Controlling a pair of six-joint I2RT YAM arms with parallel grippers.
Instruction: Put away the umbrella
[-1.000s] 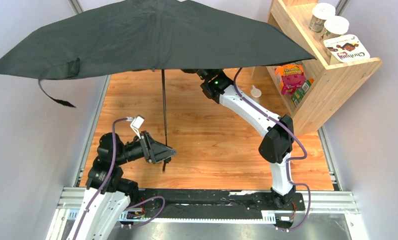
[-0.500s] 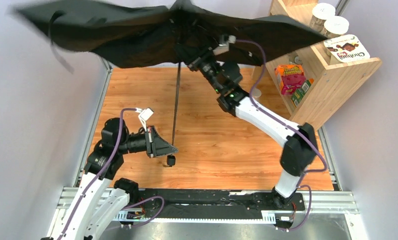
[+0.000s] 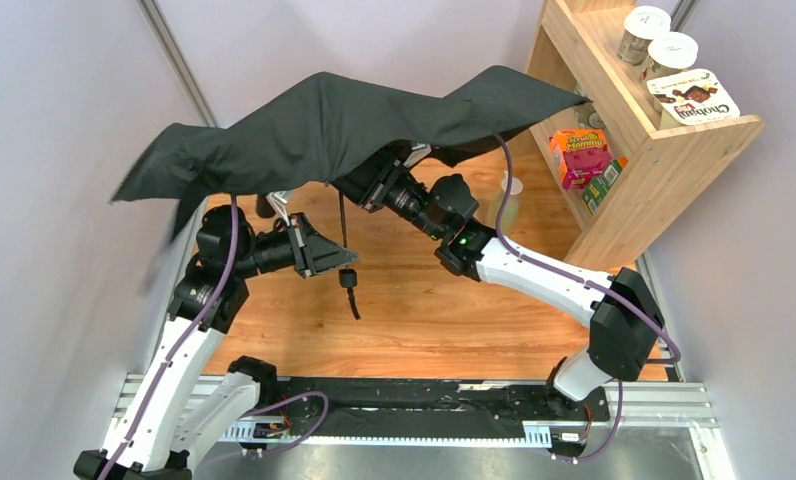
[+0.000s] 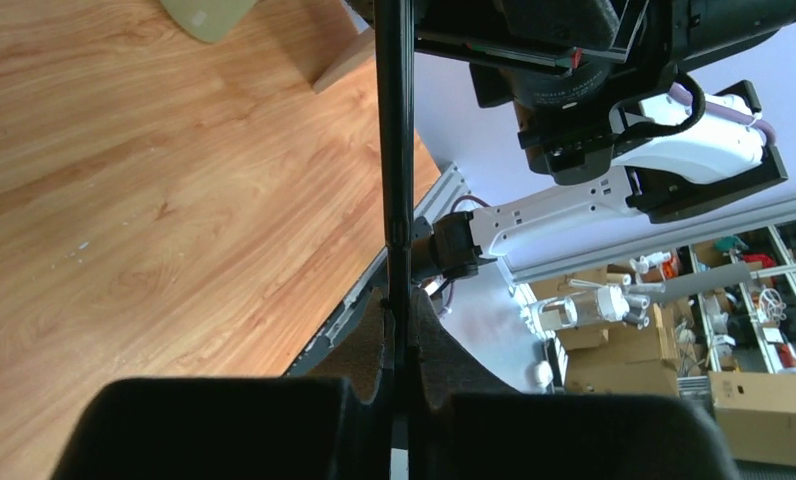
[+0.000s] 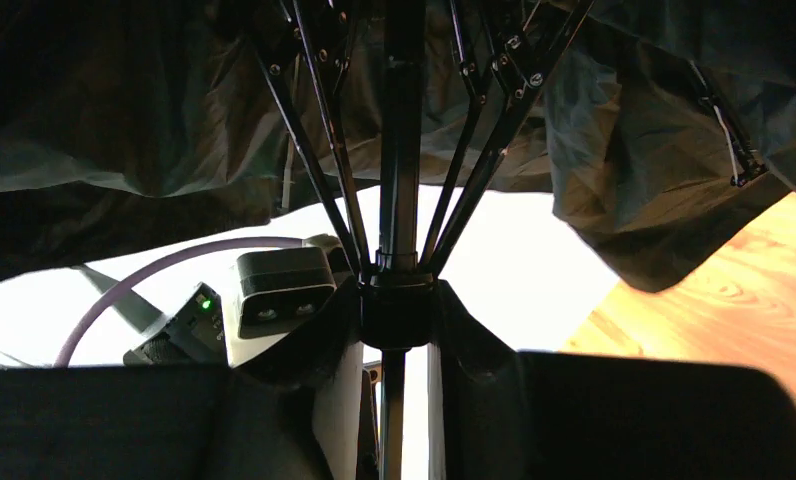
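The black umbrella's canopy [image 3: 334,125] hangs half collapsed and sagging above the table's far side. Its thin shaft [image 3: 342,222] runs down to the knob handle [image 3: 347,279] with its strap dangling. My left gripper [image 3: 342,262] is shut on the shaft [image 4: 394,200] just above the handle. My right gripper [image 3: 366,188] is shut on the runner collar [image 5: 398,305] where the ribs [image 5: 314,150] meet, under the canopy [image 5: 124,110]. In the top view the right fingers show just below the fabric's edge.
A wooden shelf unit [image 3: 664,150] stands at the far right with cups, a snack box and colourful packs. A pale bottle [image 3: 505,205] stands on the wood table [image 3: 424,310] beside it. Metal rails edge the table's sides.
The canopy has gone from fully open to folding down. My right gripper has pulled the runner down the shaft toward the left gripper. The left gripper has risen with the handle.
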